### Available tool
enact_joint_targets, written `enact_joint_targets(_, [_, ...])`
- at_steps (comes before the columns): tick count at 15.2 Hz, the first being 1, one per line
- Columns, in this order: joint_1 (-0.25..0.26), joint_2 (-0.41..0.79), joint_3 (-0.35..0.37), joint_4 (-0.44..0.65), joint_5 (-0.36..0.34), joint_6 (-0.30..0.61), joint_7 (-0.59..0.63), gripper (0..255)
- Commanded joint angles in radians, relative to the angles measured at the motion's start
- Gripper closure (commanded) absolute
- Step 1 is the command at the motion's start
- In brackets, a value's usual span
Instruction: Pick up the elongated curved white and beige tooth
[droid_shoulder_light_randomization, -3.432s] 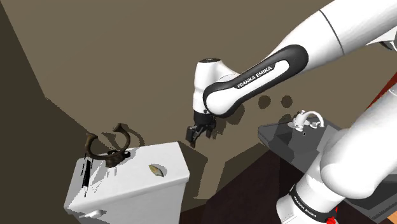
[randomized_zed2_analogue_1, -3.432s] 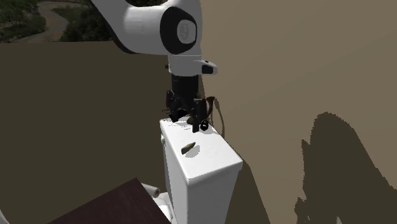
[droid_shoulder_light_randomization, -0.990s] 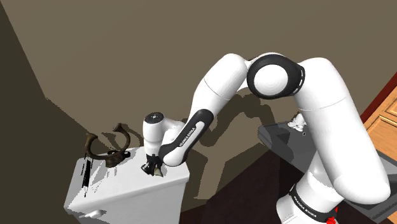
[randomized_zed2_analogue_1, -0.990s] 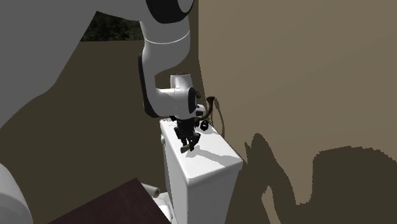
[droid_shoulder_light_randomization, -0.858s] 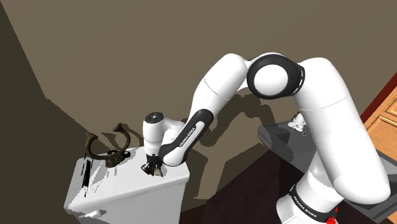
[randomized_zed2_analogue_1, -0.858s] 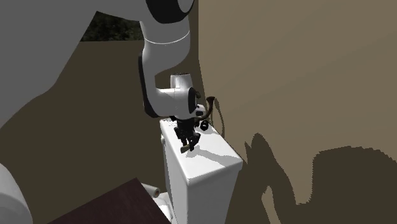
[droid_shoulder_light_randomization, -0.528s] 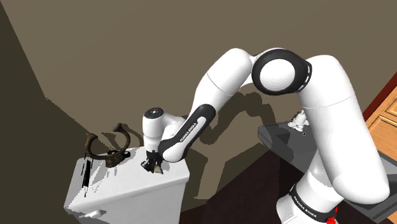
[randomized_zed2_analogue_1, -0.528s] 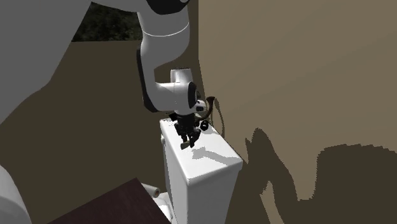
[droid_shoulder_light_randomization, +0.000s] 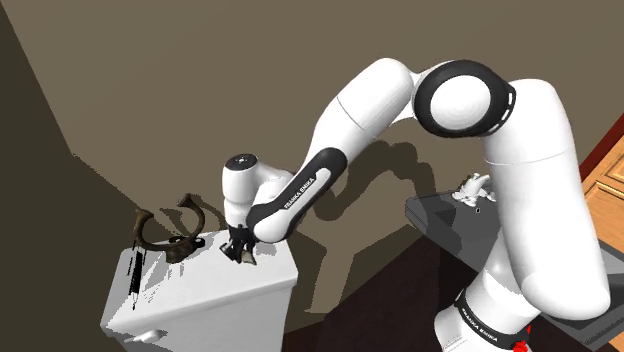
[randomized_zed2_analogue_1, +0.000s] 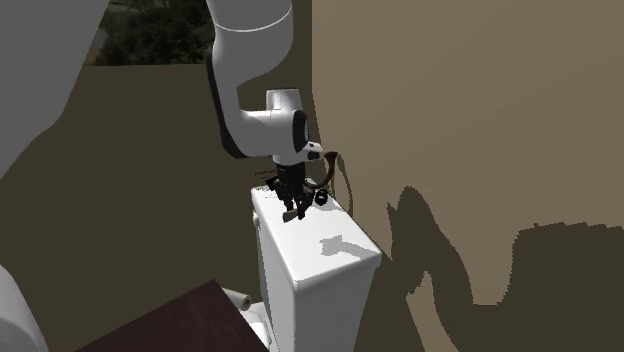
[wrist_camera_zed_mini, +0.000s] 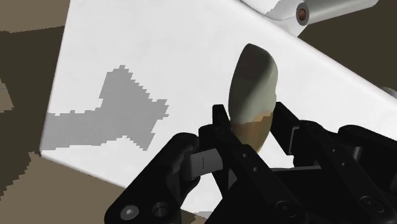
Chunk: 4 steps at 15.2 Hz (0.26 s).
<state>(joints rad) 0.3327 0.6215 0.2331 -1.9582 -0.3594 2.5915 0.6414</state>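
The tooth is long and curved, pale at its tip and beige at its root. My gripper is shut on its beige end, one black finger on each side. In the shoulder view the gripper hangs just above the white tank lid, with the tooth a small beige speck at its tips. The second exterior view has the gripper a little above the lid, its shadow cast apart from it on the lid.
A dark curved horn-like object and a thin black stick lie at the lid's far side. A dark counter with a white faucet stands at the shoulder view's right, by a wooden door. Brown walls close in behind.
The gripper has risen off the lid with the tooth clasped in it. Its shadow on the lid now lies apart from the fingers. The arm's elbow has swung higher.
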Motion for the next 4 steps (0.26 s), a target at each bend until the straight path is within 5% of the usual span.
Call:
enact_joint_targets(1, [-0.008,-0.024,0.008,-0.008,0.009,-0.015,-0.009,255])
enact_joint_targets(4, [-0.012,-0.036,0.013,-0.011,0.014,-0.025,-0.013,255])
